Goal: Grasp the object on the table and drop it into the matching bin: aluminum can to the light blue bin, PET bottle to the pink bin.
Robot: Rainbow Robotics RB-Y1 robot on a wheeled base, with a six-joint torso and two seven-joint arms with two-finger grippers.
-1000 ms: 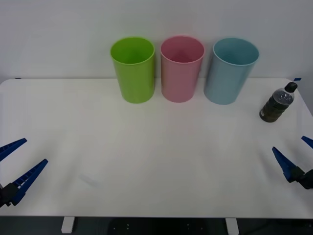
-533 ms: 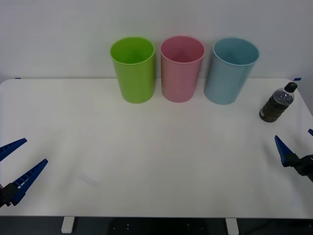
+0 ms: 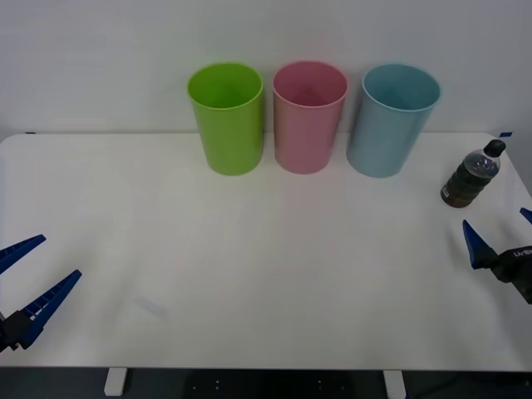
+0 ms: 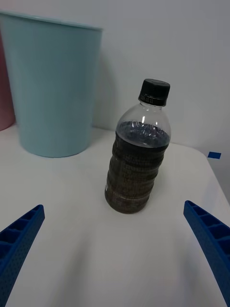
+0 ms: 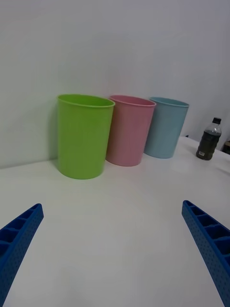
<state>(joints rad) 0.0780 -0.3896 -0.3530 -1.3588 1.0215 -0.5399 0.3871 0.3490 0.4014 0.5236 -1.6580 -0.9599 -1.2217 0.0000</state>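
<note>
- My right gripper hangs low over the right edge of the table, its blue fingers spread wide with nothing between them.
- The PET bottle stands upright on the tabletop straight ahead of those fingers, just beyond their tips and centred on the gap, not touching either one. Its black cap is on and the dark liquid fills it to the shoulder.
- Beyond the bottle and off toward my left finger stands the light blue bin, apart from the bottle.
- The pink bin is the middle one of the row at the far edge, between the light blue bin and the green bin, well away from my right fingers.
- My left gripper sits parked at the near left corner of the table, fingers wide apart and empty, the three bins far ahead of them.
</note>
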